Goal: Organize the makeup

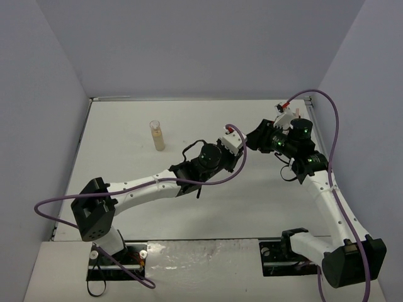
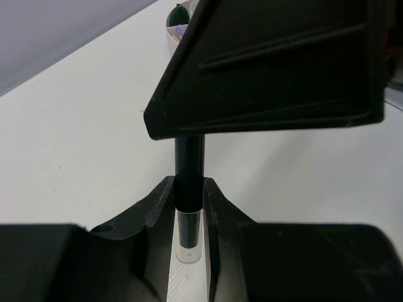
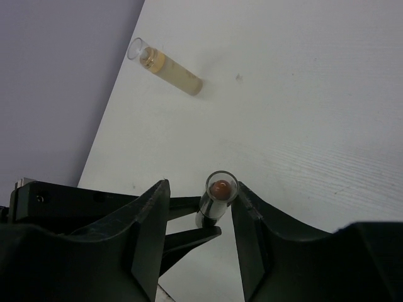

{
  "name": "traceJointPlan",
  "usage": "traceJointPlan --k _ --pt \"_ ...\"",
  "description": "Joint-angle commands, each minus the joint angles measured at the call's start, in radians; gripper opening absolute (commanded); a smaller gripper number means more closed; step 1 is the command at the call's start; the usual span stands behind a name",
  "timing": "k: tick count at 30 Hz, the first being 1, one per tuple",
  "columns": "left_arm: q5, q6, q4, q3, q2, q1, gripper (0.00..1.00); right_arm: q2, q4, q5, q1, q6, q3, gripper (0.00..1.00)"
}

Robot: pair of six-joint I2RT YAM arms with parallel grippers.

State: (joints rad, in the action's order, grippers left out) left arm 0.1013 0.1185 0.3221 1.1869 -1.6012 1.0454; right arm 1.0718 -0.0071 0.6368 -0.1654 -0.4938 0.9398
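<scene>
Closest to the lens, at the bottom centre of the left wrist view, your left gripper (image 2: 189,189) is pinched on a black stick (image 2: 189,157) just above its clear cap (image 2: 189,248). It holds the stick across the fingers, so the far length pokes upward.

That length looks offered for a handover. At the lower centre of the right wrist view, your right gripper (image 3: 203,192) has its jaws spread around what seems to be the same stick. There is an open gap on the left and the other finger sits just beside it, so it is not clamped yet.

From above, your left arm (image 1: 151,185) reaches from the lower left to mid-frame. Your right arm (image 1: 334,201) rises from the lower right and bends leftward, and the two claws meet nose to nose right of centre, above the table (image 1: 126,163).

The bottle (image 1: 157,136) stands alone in the upper left of the table, well apart. A white bowl (image 2: 171,34) holding a green disc (image 2: 181,14) peeks in at the top of the left wrist view. It is probably where the stick is headed.
</scene>
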Motion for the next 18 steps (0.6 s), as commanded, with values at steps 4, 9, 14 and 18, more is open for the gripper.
traceJointPlan --k 4,9,14,18 --pt "-0.006 -0.011 0.115 0.114 -0.009 0.004 0.00 -0.004 0.075 0.017 -0.005 0.006 -0.013 0.26" --pt "0.000 -0.004 0.112 0.122 -0.022 0.004 0.03 -0.014 0.073 -0.020 -0.005 0.019 -0.010 0.00" --pt "0.060 0.038 0.037 0.131 -0.024 -0.002 0.65 -0.045 0.064 -0.115 0.002 0.069 0.019 0.00" --pt "0.116 0.125 -0.094 0.158 -0.011 -0.036 0.96 -0.047 0.026 -0.270 0.016 0.138 0.073 0.00"
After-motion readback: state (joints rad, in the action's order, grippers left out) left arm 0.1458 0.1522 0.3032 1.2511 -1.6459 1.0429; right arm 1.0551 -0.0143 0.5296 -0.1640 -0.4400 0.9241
